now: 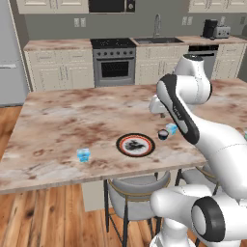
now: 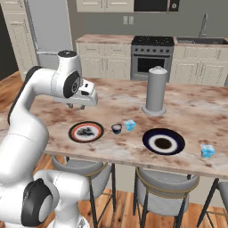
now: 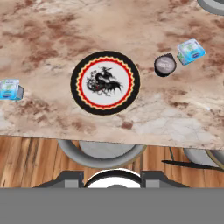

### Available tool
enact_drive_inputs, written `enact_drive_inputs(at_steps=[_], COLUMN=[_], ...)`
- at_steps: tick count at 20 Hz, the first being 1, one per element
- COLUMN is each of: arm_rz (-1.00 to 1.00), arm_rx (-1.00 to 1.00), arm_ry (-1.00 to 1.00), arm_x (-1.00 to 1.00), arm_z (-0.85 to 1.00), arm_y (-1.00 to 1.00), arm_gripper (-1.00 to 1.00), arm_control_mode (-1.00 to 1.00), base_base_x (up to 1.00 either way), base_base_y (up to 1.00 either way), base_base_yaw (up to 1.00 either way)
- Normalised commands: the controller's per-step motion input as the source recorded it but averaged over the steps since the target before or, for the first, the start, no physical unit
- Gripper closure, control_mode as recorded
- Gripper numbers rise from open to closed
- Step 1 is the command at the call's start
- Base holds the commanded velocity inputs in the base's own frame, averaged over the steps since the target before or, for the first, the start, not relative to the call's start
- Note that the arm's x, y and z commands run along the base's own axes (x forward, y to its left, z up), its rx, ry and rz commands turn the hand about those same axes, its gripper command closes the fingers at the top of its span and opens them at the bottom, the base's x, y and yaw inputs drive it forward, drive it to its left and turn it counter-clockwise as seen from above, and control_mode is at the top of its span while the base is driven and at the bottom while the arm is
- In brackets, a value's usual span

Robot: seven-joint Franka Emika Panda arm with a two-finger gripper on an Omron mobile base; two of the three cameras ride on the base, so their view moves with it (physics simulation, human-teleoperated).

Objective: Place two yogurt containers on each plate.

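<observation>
Hand view: gripper (image 2: 75, 107) open, empty.

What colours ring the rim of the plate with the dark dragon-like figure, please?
The plate has a black outer rim, then a red-orange scalloped ring around a white centre; the hand view shows it best.

Bench (image 2: 116, 153) carries two plates near front edge. In right base view: left plate (image 2: 86, 132), then dark cup (image 2: 116, 128) just beside pale cup (image 2: 129, 125), then right plate (image 2: 163, 141), third cup (image 2: 207, 151) far right. Tall cylinder (image 2: 156, 90) behind right plate. Fourth cup (image 1: 83, 155) left of left plate. Both plates bare. Stools (image 2: 162, 189) under front edge.
</observation>
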Motion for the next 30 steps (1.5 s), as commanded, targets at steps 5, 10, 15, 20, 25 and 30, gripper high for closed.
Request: enact_drive_inputs(at_steps=[5,10,15,20,25,30], arm_rz=[0.0,0.0,0.0,0.0,0.0,0.0], arm_rx=[0.0,0.0,0.0,0.0,0.0,0.01], arm_ry=[0.0,0.0,0.0,0.04,0.02,0.0], arm_x=[0.0,0.0,0.0,0.02,0.04,0.17], arm_z=[0.0,-0.01,-0.24,-0.43,-0.2,-0.18], arm_y=[0.0,0.05,0.69,0.96,0.69,0.53], arm_gripper=[-1.0,-1.0,-1.0,-1.0,-1.0,-1.0], arm_control_mode=[-1.0,-1.0,-1.0,-1.0,-1.0,-1.0], base_base_x=[0.0,0.0,0.0,0.0,0.0,0.0], base_base_y=[0.0,0.0,0.0,0.0,0.0,0.0], base_base_yaw=[0.0,0.0,0.0,0.0,0.0,0.0])
